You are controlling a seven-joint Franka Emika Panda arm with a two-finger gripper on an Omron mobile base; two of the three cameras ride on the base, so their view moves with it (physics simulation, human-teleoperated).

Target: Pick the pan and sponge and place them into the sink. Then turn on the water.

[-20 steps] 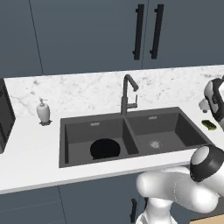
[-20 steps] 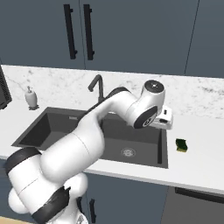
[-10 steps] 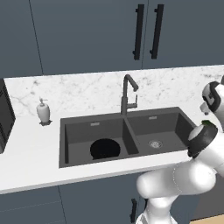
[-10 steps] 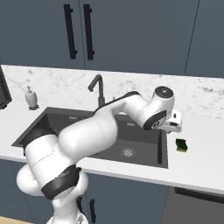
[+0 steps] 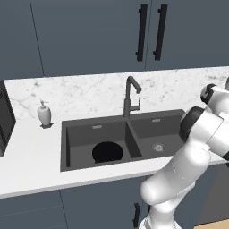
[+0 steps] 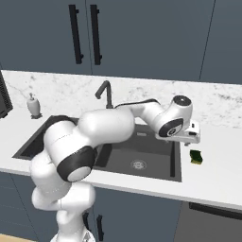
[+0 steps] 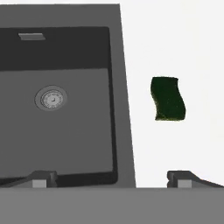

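On the white desk just right of the sink, the sponge lies flat, green side up, well clear of the basin rim. The gripper hangs above the sink's right edge, fingers spread wide and holding nothing, seemingly lining up for a pick. The sponge's long axis runs near-to-far. The pan sits in the left basin.

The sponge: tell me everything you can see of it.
The sponge is a small rectangular block, dark green on top with a yellow layer showing beneath at its side. In the hand view its outline looks slightly wavy. It lies flat on the white marble counter, to the right of the sink, apart from its rim. Nothing touches it; the open gripper hovers nearby.
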